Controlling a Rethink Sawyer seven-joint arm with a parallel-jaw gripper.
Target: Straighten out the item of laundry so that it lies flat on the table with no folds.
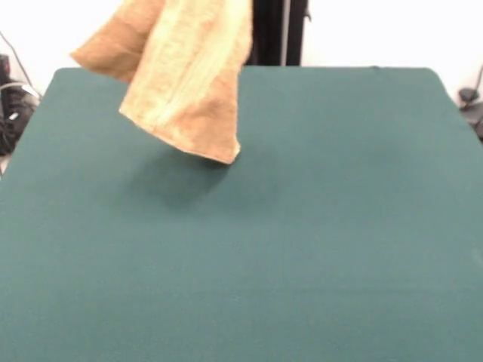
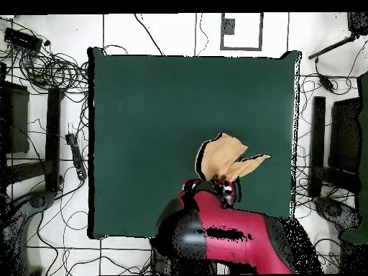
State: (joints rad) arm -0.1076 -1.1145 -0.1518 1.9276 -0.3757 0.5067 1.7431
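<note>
A white floor [image 2: 172,36] carries tangles of black cables [image 2: 50,68] — thickest at its upper-left corner in the overhead view — with dark stands [image 2: 52,136] along that same side and a framed square panel [image 2: 241,30] at its top edge.

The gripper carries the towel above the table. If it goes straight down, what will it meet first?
The gripper itself shows only in the overhead view, presumably pointing down. The hanging towel would probably touch the green table first, by its lowest corner. Nothing else shows below it, though its height is unclear.
</note>
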